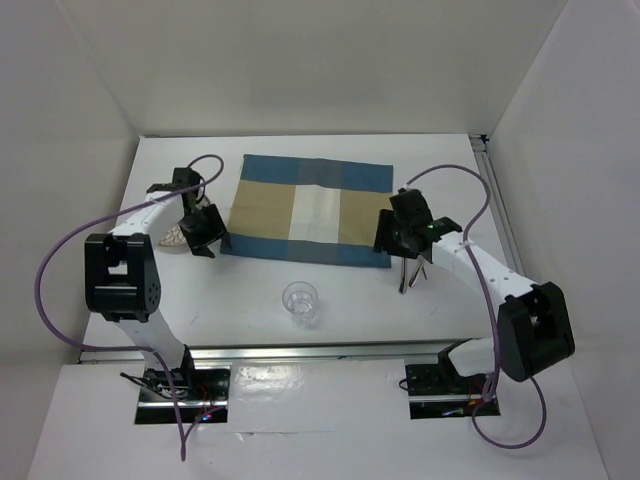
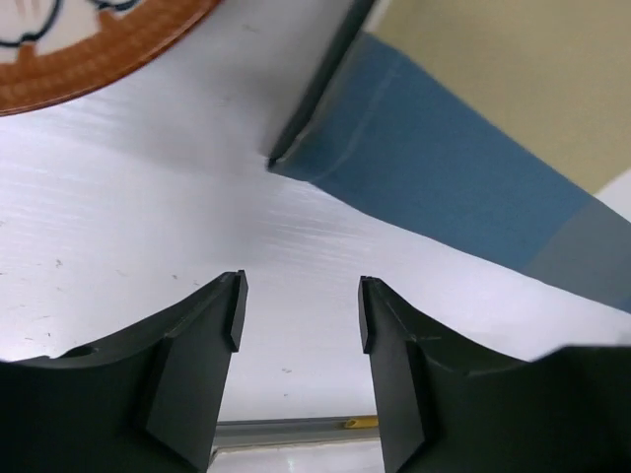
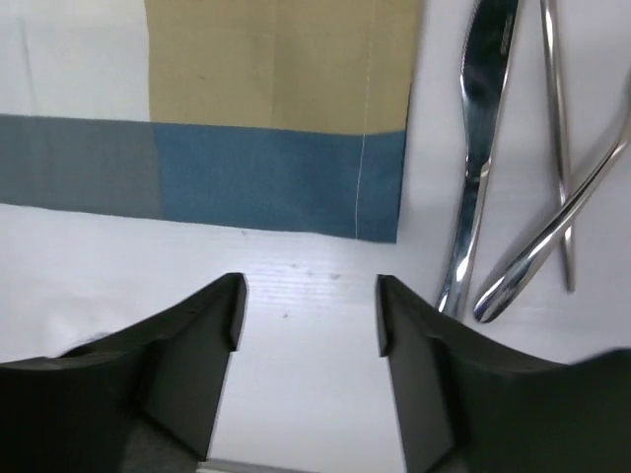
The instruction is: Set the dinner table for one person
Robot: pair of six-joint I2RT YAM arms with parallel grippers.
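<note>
The white dinner table (image 1: 240, 290) carries a blue-and-tan striped placemat (image 1: 310, 210) in the middle. My left gripper (image 1: 205, 235) hovers at the mat's near left corner (image 2: 296, 153), open and empty (image 2: 301, 310). An orange-rimmed plate (image 2: 89, 49) lies just to its left, partly under the arm (image 1: 172, 238). My right gripper (image 1: 395, 240) stands open and empty (image 3: 309, 313) over bare table at the mat's near right corner (image 3: 380, 187). A steel knife (image 3: 473, 168) and two crossed cutlery handles (image 3: 557, 197) lie right of that corner.
A clear drinking glass (image 1: 300, 302) stands upright in front of the placemat, between the two arms. White walls close in the table on the left, back and right. A metal rail (image 1: 300, 350) runs along the near edge.
</note>
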